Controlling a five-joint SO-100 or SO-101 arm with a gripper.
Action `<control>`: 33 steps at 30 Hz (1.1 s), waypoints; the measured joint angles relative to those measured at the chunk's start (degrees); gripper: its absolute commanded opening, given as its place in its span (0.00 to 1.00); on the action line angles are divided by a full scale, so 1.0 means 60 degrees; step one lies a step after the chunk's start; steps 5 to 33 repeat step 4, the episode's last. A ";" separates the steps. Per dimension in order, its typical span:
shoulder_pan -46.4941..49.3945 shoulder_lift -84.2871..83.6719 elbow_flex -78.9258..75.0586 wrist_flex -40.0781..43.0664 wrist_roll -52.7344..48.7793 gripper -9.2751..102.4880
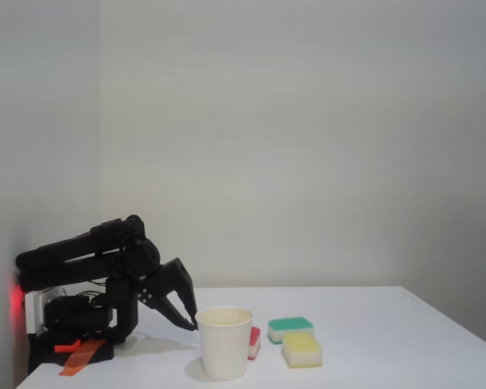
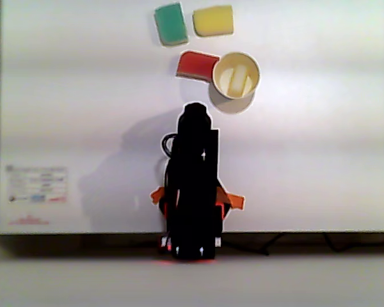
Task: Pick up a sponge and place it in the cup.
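Jaws empty, their gap unclear, the black gripper (image 1: 188, 321) hung just beside the white paper cup (image 1: 224, 356), where the small pale yellow foam sponge (image 2: 236, 77) already lay, leaving seemingly only retreat.

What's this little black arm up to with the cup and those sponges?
Right now the black arm is folded low by its base, and its gripper hangs close to the white paper cup, holding nothing. Whether the jaws are open or shut is hard to tell. Seen from above, a small pale yellow sponge already lies inside the cup. Three bigger sponges lie on the table beside it: a red one touching the cup, a green one and a yellow one.
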 measured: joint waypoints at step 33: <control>0.0000 0.0000 0.0000 0.0000 0.0000 0.09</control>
